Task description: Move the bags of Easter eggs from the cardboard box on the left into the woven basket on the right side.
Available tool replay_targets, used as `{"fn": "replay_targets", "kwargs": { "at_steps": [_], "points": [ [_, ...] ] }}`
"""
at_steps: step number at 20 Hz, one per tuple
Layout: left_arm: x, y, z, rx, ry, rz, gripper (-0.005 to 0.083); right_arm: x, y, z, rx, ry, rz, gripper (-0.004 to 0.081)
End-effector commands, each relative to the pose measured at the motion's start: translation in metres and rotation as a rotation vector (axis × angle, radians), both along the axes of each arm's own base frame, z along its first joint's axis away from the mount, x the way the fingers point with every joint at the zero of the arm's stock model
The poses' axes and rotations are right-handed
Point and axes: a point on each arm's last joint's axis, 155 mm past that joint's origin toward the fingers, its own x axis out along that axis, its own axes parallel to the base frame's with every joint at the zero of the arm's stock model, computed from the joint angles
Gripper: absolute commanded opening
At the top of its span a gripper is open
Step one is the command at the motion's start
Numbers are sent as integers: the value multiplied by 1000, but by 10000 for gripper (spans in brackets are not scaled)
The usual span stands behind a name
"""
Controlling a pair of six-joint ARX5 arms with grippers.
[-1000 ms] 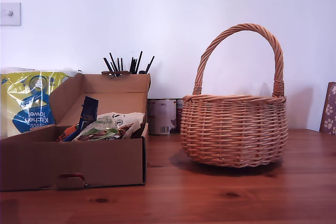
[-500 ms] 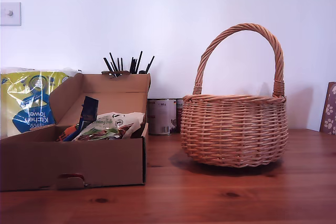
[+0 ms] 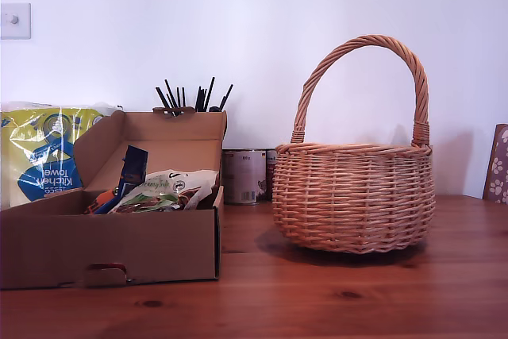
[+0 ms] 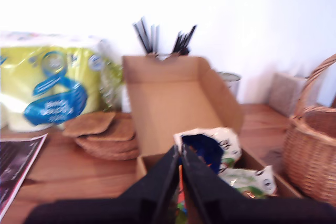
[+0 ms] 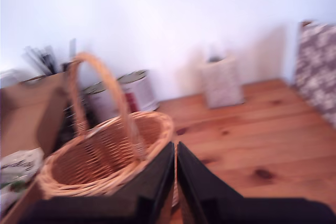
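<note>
Bags (image 3: 163, 190) are lying in the box (image 3: 111, 248) beside the basket (image 3: 354, 196); my first gripper (image 4: 180, 156) and my second gripper (image 5: 175, 153) are hovering, fingers closed.

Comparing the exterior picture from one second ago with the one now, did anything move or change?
Nothing visibly changed. The cardboard box with the bags of Easter eggs and the woven basket stand where they were, and no arm shows in the exterior view.
</note>
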Motion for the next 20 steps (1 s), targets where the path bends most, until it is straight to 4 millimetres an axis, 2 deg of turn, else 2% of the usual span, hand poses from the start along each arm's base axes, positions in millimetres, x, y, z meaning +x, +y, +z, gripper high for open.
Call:
{"fn": "replay_targets", "kwargs": {
  "at_steps": [1, 3, 5, 7, 9, 12, 16, 20],
  "points": [
    [2, -8, -3, -3, 48, -40, -19, -1, 13, 4, 7, 25, 69, -13],
    [2, -18, 3, 26, 90, -89, -19, -5, 31, 16, 14, 31, 161, -13],
    [-1, -34, 19, 24, 95, -182, -19, -6, 41, 27, 81, 29, 215, -13],
    [-2, -44, 37, 34, 83, -238, -19, -6, 54, 21, 93, 75, 284, -13],
    [-2, -52, 46, 123, 74, -297, -19, -8, 67, 8, 99, 146, 352, -13],
    [2, -65, 44, 222, 134, -393, -19, -11, 86, -5, 74, 212, 443, -13],
    [18, -76, 29, 352, 233, -478, -19, -22, 110, 1, 4, 250, 559, -13],
    [38, -85, 20, 470, 271, -535, -19, -27, 125, 5, -70, 304, 616, -13]
  ]
}}
